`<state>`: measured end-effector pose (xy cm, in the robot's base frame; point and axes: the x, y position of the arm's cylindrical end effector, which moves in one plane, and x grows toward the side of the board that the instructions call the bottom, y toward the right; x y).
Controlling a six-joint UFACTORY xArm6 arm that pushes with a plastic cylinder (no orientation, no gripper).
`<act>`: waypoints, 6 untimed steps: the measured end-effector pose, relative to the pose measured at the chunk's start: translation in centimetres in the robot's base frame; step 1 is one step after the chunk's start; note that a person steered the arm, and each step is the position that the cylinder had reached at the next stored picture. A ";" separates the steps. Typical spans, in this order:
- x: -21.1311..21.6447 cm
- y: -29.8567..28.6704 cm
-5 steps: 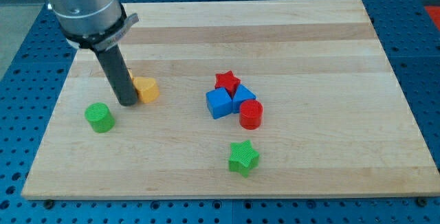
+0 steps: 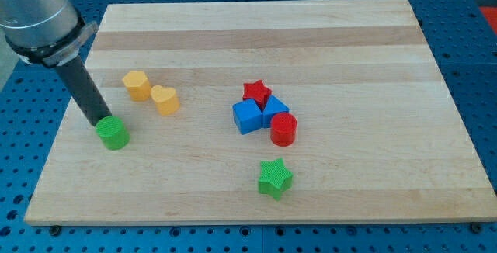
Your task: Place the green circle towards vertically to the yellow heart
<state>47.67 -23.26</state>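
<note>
The green circle [image 2: 113,133] lies on the wooden board [image 2: 311,36] near its left edge. The yellow heart [image 2: 165,99] lies up and to the right of it. My tip [image 2: 101,120] rests at the green circle's upper left edge, touching it or nearly so. The dark rod slants up to the view's left, to the grey arm body [image 2: 39,16].
A second yellow block [image 2: 137,85] lies just left of the heart. A red star [image 2: 257,92], two blue blocks [image 2: 247,117] [image 2: 273,110] and a red cylinder [image 2: 283,129] cluster at the middle. A green star [image 2: 275,178] lies near the bottom.
My tip has moved left and slightly down, from beside the yellow heart to the green circle's upper left. The second yellow block is now uncovered. No block has visibly moved.
</note>
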 end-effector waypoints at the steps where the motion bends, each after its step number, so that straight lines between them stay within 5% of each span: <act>1: 2.1 1.9; 3: 7.8 2.5; 6: 10.1 4.0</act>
